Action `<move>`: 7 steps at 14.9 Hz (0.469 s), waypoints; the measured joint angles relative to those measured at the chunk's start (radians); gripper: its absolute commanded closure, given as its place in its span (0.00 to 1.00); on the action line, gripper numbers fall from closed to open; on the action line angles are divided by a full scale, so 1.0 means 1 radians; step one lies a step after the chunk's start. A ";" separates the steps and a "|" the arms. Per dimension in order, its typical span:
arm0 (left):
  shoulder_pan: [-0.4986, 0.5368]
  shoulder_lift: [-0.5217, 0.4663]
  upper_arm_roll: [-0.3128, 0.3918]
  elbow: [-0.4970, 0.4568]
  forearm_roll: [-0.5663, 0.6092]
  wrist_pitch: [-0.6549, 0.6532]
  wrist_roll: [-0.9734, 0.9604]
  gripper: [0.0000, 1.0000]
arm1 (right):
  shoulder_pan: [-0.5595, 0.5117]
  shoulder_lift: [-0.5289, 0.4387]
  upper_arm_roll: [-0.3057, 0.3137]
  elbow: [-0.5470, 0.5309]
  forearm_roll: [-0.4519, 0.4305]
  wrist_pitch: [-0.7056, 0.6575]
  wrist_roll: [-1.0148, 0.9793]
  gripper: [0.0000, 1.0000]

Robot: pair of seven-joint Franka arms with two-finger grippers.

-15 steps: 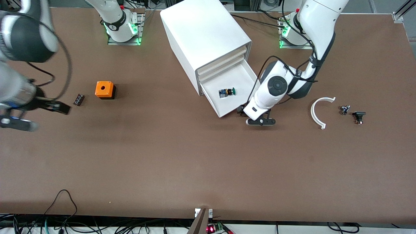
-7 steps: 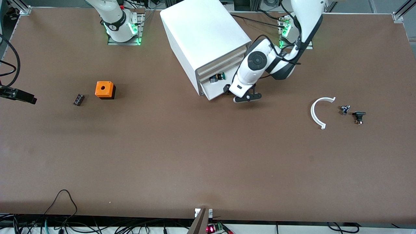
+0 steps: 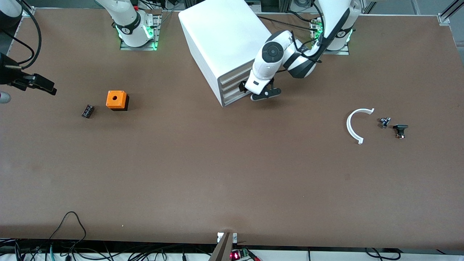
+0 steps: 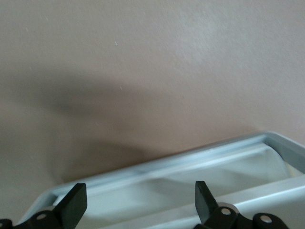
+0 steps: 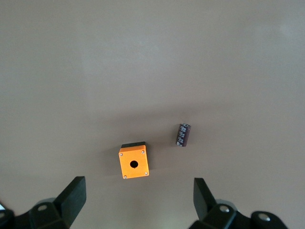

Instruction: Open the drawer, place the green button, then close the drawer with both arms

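The drawer (image 3: 232, 97), the lowest of four in the white cabinet (image 3: 224, 40), sits pushed in, its front level with the three above it. The button is not visible in any view.

The left gripper (image 3: 258, 91) is right at the front of the cabinet, at the low corner toward the left arm's end of the table; fingers spread apart, holding nothing. In the left wrist view the fingertips (image 4: 76, 204) straddle a white drawer rim (image 4: 157, 164) just below them, with bare table past it.

The right gripper (image 3: 34, 84) hangs in the air over the table edge at the right arm's end, fingers apart and empty. Its wrist view looks down on an orange cube (image 5: 133, 162) with a hole and a small black part (image 5: 184, 135) beside it.

Toward the left arm's end lie a curved white strip (image 3: 354, 125) and two small dark parts (image 3: 393, 126).
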 measured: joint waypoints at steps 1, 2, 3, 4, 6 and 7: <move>0.006 -0.009 -0.002 0.000 0.000 0.001 -0.007 0.00 | 0.000 -0.006 0.000 -0.008 0.000 0.006 -0.001 0.00; 0.027 -0.024 0.001 0.001 0.000 0.005 -0.010 0.00 | 0.000 -0.007 0.000 -0.012 0.000 0.011 -0.001 0.00; 0.061 -0.045 0.008 0.005 0.000 0.016 -0.010 0.00 | 0.000 -0.006 0.000 -0.015 0.000 0.014 -0.001 0.00; 0.101 -0.065 0.026 0.022 0.000 0.026 -0.010 0.00 | 0.000 -0.006 0.000 -0.017 0.000 0.016 -0.002 0.00; 0.174 -0.106 0.077 0.080 0.000 0.027 0.002 0.00 | 0.000 -0.005 0.000 -0.018 0.000 0.019 -0.011 0.00; 0.211 -0.130 0.091 0.107 0.001 0.021 0.011 0.00 | 0.000 -0.005 0.000 -0.018 0.000 0.019 -0.026 0.00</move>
